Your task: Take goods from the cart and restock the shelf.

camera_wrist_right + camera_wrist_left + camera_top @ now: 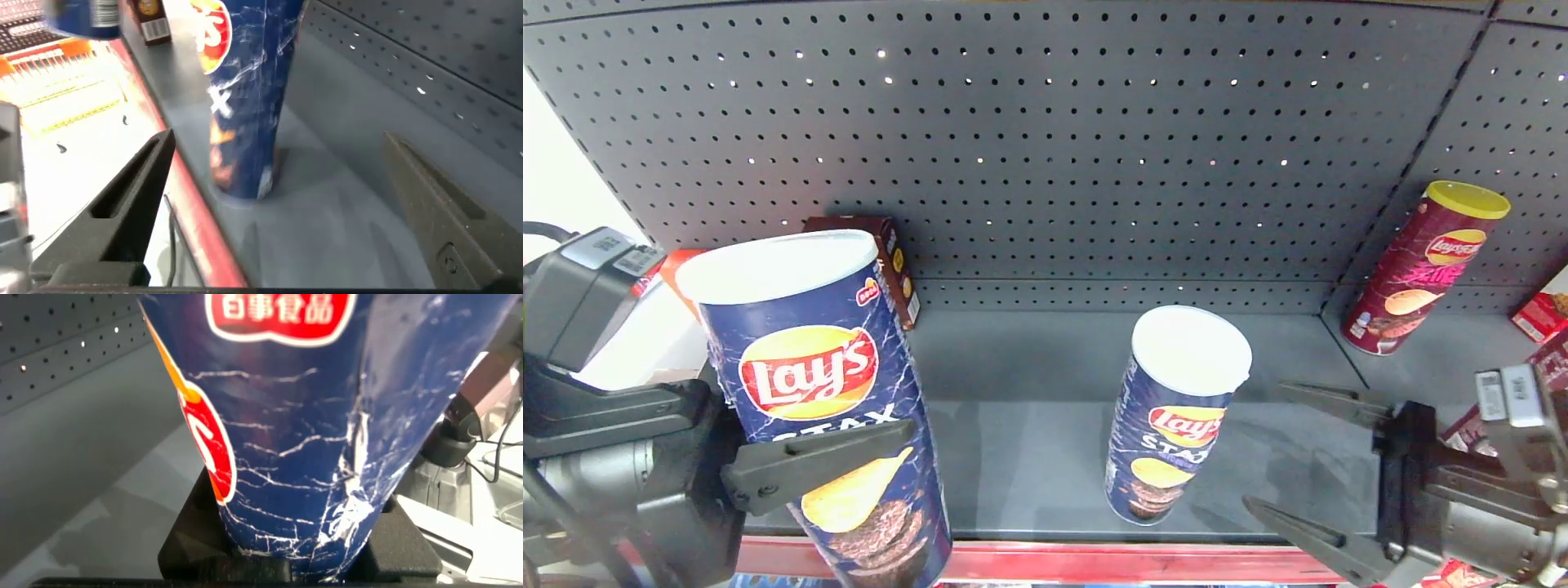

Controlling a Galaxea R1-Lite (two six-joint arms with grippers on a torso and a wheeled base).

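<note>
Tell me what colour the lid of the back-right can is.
Yellow lid, on a dark red can; head view.

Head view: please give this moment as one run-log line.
left gripper: shut on held can, at shelf front | right gripper: open, apart from standing can | standing can: upright on shelf

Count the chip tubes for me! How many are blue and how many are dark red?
Blue: 2 (held tube, standing tube)
Dark red: 2 (yellow-lidded tube, tube partly hidden behind right gripper)
Total: 4
</note>
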